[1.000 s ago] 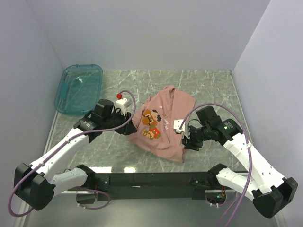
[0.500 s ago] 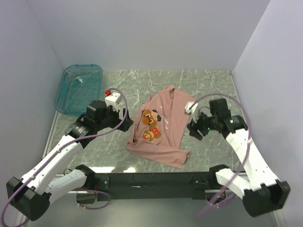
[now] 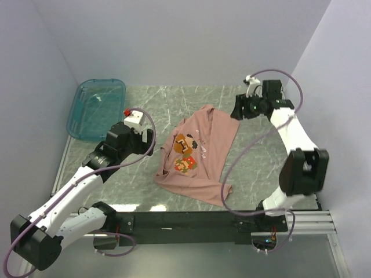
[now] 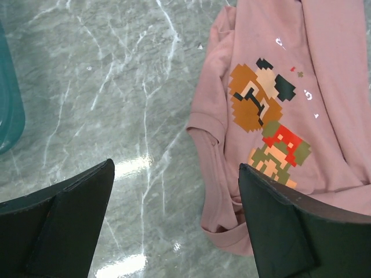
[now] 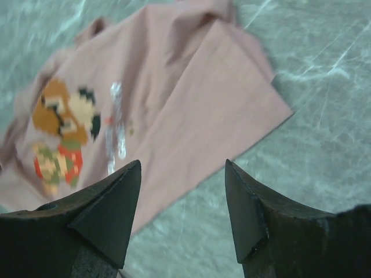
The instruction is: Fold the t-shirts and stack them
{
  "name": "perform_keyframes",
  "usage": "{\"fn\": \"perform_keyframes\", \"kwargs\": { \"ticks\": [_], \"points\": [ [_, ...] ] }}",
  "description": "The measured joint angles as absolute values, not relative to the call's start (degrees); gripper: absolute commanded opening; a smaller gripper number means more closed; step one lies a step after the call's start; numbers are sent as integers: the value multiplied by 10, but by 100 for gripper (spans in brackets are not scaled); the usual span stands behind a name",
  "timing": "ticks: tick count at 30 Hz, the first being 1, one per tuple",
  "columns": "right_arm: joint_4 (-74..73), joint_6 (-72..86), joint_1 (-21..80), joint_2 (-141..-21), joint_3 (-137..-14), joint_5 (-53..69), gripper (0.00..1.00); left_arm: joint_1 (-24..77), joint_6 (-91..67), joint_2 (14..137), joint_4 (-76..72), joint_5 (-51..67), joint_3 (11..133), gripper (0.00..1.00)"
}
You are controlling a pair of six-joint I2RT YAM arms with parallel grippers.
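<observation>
You are keeping both arms clear of the t-shirt (image 3: 200, 153), which is lying rumpled and partly folded over in the middle of the worktop (image 3: 133, 188), print facing up. Your left fingers (image 4: 69, 214) are standing wide apart over bare marble beside the sleeve. Your right fingers (image 5: 110, 202) are hanging parted and empty above the far corner, probably letting the cloth settle before a fresh grasp. A second ago both were down at the shirt's edges; now they are pulling away, the right arm swinging far back.

Top camera: high behind arms, looking down over whole grey marble-patterned counter (image 3: 174, 98). Wrist cameras: close, downward. All three share dusty-pink short-sleeved cotton t-shirt (image 3: 203, 150).
</observation>
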State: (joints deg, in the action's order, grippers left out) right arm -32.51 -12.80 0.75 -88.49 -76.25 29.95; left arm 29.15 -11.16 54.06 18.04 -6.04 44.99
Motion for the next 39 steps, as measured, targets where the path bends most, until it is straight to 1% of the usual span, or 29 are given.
{"fn": "perform_keyframes", "kwargs": {
  "ticks": [3, 6, 11, 18, 27, 28, 33, 39],
  "points": [
    [-308, -63, -8, -978, -830, 293, 65, 291, -109, 534, 178, -69, 446, 94],
    [-303, -25, -25, -1047, -871, 282, 64, 291, -106, 533, 173, -74, 446, 94],
    [-307, 7, -36, -1139, -910, 265, 63, 289, -102, 533, 170, -74, 446, 93],
    [-322, 13, -36, -1221, -974, 265, 62, 288, -102, 537, 170, -74, 446, 93],
    [-342, 5, -36, -1261, -1003, 251, 61, 288, -102, 545, 170, -73, 446, 93],
    [-343, 2, -36, -1268, -1007, 252, 59, 288, -102, 546, 170, -73, 446, 93],
    [-359, -13, -36, -1287, -1013, 263, 52, 288, -102, 549, 170, -73, 446, 93],
    [-370, -26, -36, -1291, -1012, 266, 40, 287, -102, 549, 170, -73, 446, 93]
  ]
}}
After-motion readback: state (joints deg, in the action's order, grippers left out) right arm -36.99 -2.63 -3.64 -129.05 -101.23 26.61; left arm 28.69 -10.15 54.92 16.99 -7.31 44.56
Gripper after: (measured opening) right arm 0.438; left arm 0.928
